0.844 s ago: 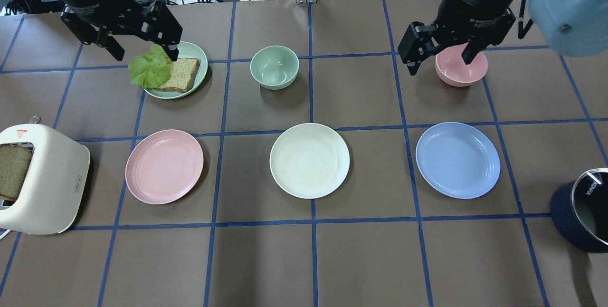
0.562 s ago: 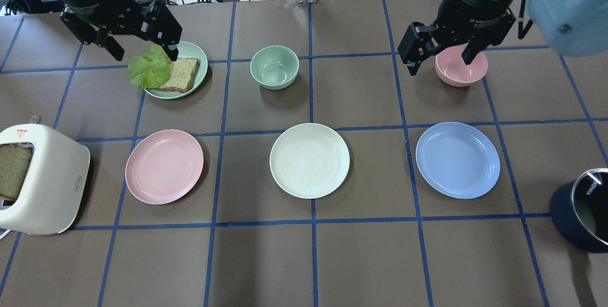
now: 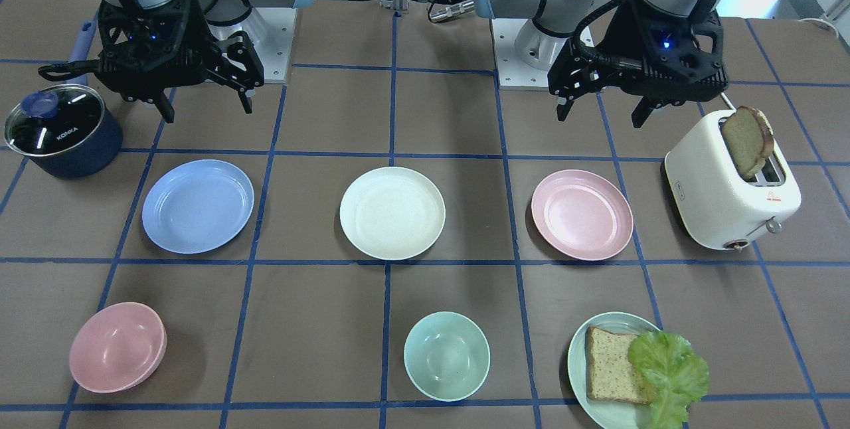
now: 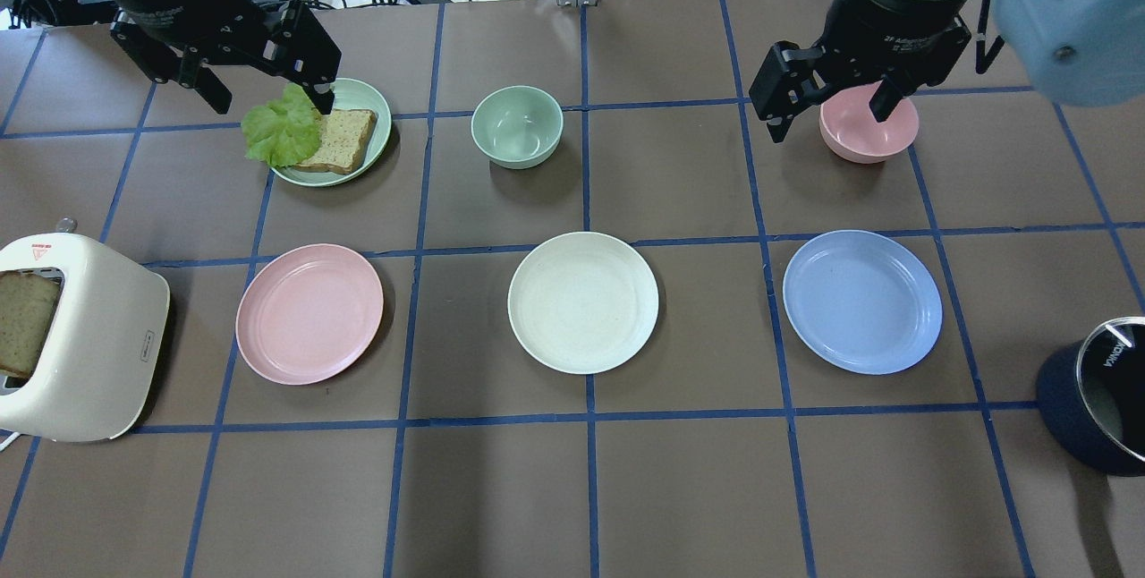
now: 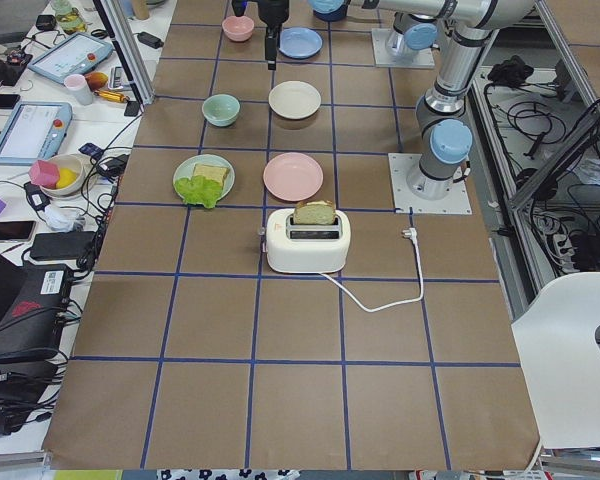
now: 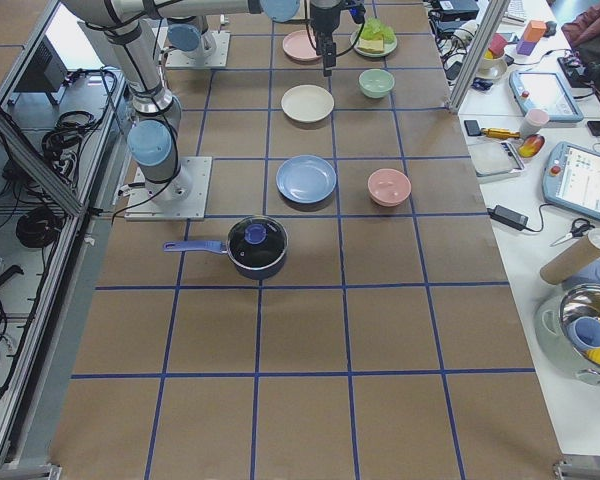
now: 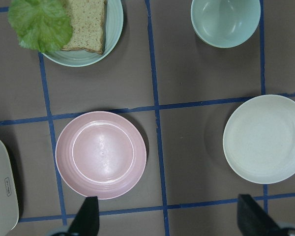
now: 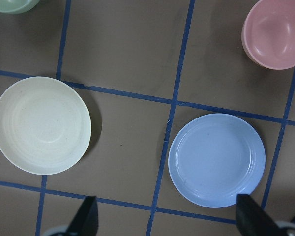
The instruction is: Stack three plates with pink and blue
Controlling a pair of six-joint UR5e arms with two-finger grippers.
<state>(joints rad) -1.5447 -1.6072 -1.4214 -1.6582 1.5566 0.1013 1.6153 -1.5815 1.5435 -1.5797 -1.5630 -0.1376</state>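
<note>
Pincers: left pincer (image 4: 271,102) steady, spread; right pincer (image 4: 830,123) steady, spread.
Plates: round matte pink plate (image 4: 309,313), cream plate (image 4: 583,301), blue plate (image 4: 862,301) separate; 0 stacked.

The two arms are built of silver-grey metal tubes (image 5: 450,75) joined by rounded elbows with pale blue caps (image 5: 450,142). One cap close to the overhead camera shows a small screw (image 4: 1063,52) in its face. Each arm stands on a white square base plate (image 5: 400,200). The left gripper (image 3: 601,115) and right gripper (image 3: 207,109) are matt black and angular, each under a black ribbed housing with a small blue light (image 3: 666,42). A black corrugated cable (image 3: 584,24) runs to the left wrist. White lettering (image 4: 905,41) marks the right gripper's body.
</note>
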